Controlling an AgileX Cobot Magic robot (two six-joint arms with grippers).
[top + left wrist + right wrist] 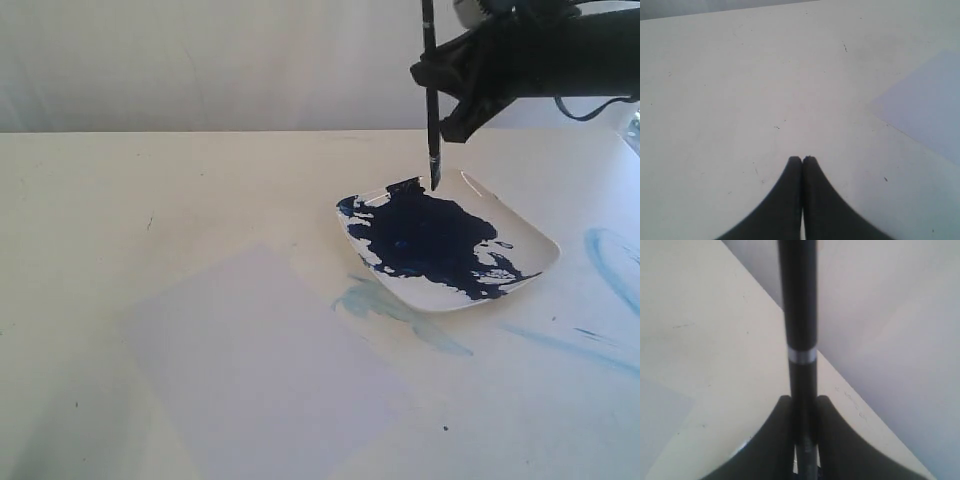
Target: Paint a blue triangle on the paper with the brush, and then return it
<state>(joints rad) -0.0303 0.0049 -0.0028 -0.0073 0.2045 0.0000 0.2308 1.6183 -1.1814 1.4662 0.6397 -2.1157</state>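
We see the right gripper [440, 95] reaching in from the right edge of the exterior view, clenched on the brush [434, 150]. In the right wrist view its two dark fingers [770, 440] press against either side of the black handle, just below the silver band. The brush stands nearly upright, bristle end down, over the far rim of the white plate [530, 235]. Its tip is at the edge of the big dark-blue paint blotch [430, 240] that covers much of the plate, though we cannot tell whether it touches the paint or hangs just above it. The paper [260, 370] lies flat on the tabletop [120, 200] to the near left of the plate, close to it but apart, an even pale grey. Pale blue smears [400, 310] mark the tabletop just beside the plate's near edge, with more further right. The left gripper [802, 160] is pressed closed on nothing, its fingertips meeting over bare tabletop, and a corner of the paper [925, 105] lies off to one side.
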